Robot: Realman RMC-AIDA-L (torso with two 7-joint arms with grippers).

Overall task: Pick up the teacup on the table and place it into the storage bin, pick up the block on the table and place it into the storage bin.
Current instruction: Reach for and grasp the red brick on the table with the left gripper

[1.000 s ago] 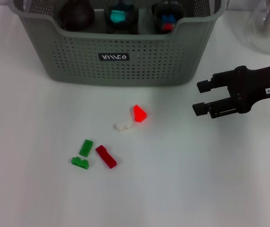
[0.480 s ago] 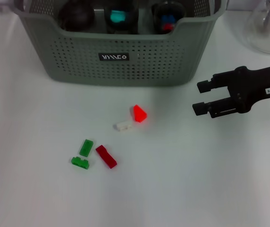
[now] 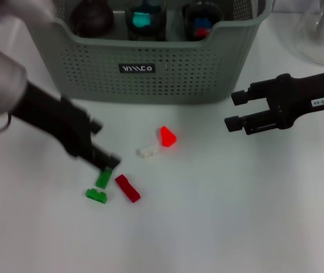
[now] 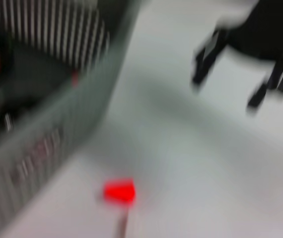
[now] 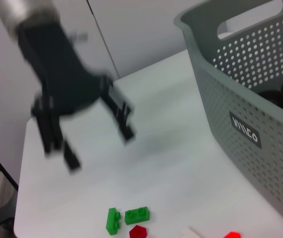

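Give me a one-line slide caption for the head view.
Left gripper open above the green blocks, right gripper open beside the storage bin, red and white blocks between them.

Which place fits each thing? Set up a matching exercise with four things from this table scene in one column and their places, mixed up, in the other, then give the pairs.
Things:
1. storage bin
2. left end effector
3. right end effector
4. white block

Places:
A. beside the bright red block
B. far side of the table
C. right of the blocks
D. just above the green blocks

Pairs: 1-B, 2-D, 3-C, 4-A
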